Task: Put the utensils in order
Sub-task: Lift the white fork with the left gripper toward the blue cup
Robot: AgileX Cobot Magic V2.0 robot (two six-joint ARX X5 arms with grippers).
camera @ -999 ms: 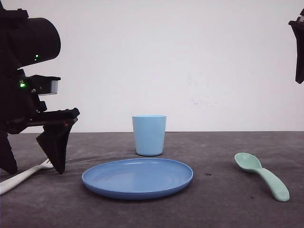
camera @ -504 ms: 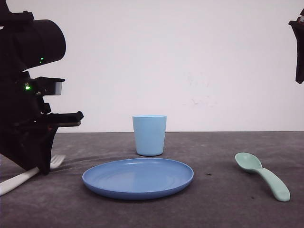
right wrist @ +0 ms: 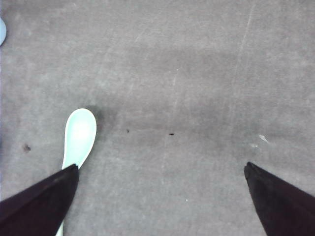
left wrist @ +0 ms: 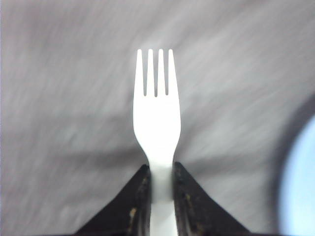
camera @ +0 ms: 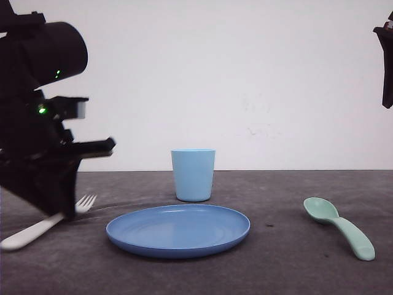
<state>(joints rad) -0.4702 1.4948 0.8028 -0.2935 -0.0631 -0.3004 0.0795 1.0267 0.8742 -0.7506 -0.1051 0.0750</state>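
The white fork (left wrist: 157, 118) is clamped by its neck in my left gripper (left wrist: 160, 169), which is shut on it. In the front view the fork (camera: 37, 229) sticks out from under the left gripper (camera: 58, 212) at the far left, tines toward the plate and slightly raised. The mint-green spoon (camera: 341, 227) lies on the table at the right. High above the table my right gripper (right wrist: 160, 169) is open, and the spoon (right wrist: 78, 135) lies below beside one of its fingers.
A blue round plate (camera: 178, 229) sits at the table's middle front, with its edge (left wrist: 300, 187) close to the fork. A light blue cup (camera: 193, 175) stands upright behind it. The right arm (camera: 385, 61) hangs at the upper right edge.
My left gripper has shifted right toward the plate, with the fork's tines lifting and moving right too. The right arm, spoon, cup and plate have stayed put.
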